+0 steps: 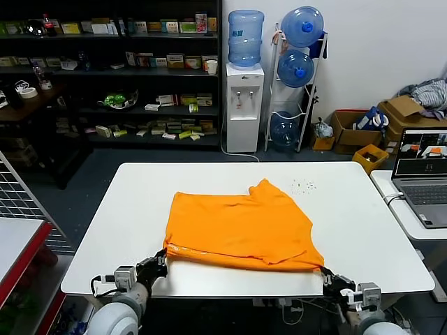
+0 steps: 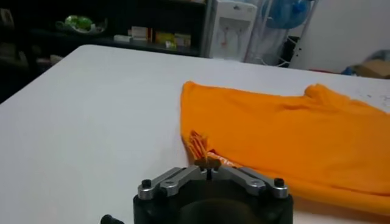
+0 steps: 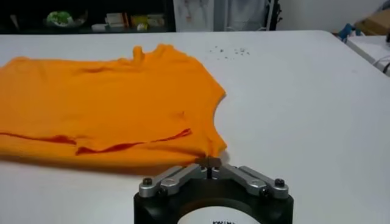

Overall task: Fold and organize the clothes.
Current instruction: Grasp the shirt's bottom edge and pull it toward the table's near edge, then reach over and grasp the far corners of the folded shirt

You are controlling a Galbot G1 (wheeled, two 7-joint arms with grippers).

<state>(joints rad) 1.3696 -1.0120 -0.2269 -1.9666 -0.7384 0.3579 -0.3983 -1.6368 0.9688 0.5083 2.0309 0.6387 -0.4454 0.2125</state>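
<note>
**Both near corners pinched, shirt stretching away across the tabletop**

The orange T-shirt (image 1: pixel 241 227) lies partly folded mid-tabletop (image 1: pixel 363 209), long axis running left to right. The left end effector (image 1: pixel 155 267) is closed on its near-left corner, the right end effector (image 1: pixel 328 281) closed on the near-right; the cloth lies straight ahead of both.

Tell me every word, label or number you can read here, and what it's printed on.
None can be read.
Packages on the shelves: print too small.
Laptop screen: blurred.
Water bottles: labels unreadable.
Right gripper: lettering on its body cut off at the picture's edge.
Orange T-shirt: no print shows.
</note>
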